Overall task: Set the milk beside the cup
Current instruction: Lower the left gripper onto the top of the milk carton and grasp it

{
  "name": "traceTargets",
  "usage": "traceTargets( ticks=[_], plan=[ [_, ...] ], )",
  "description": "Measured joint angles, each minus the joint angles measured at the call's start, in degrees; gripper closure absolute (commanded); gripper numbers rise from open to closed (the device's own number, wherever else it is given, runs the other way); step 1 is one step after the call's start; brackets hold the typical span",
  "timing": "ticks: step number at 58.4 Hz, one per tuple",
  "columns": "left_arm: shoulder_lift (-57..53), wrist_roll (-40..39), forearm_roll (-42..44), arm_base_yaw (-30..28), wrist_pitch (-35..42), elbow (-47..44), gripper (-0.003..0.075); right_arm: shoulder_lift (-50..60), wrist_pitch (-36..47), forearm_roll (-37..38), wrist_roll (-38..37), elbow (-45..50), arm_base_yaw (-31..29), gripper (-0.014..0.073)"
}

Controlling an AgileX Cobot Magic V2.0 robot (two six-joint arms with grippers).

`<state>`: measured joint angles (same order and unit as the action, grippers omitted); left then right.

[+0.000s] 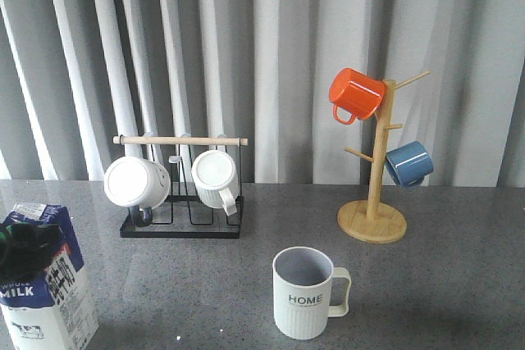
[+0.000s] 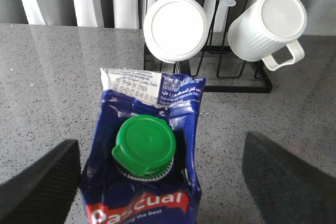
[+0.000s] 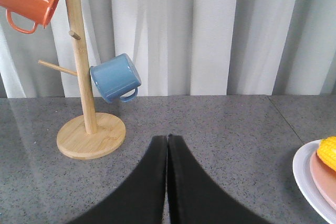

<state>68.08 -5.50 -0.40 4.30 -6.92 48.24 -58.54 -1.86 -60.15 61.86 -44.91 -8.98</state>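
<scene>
While the milk (image 1: 45, 284) stands at the bench's (image 1: 426, 284) near-left corner, its base is cut off by the frame edge.
Hidden: dark shape over carton top in front view, prob. left gripper (image 2: 157, 182); can't make it out.
Cup (image 1: 304, 293): upright, mid-bench, well apart from milk; inside bare.
Left jaws: wide apart, flanking carton, not touching.
Right gripper (image 3: 167, 145): jaws together, holding nothing.
Plate (image 3: 307, 182): cut off; yellow corn (image 3: 327, 150) on it.
</scene>
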Motion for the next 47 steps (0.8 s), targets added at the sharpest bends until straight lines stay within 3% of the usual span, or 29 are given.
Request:
traceTargets(
  ticks=[47],
  plan=[
    [7.3,-0.9,0.0,0.0,3.5,0.0,0.0127,0.0,0.0,0.0,0.0,0.0,0.0,0.0603]
  ],
)
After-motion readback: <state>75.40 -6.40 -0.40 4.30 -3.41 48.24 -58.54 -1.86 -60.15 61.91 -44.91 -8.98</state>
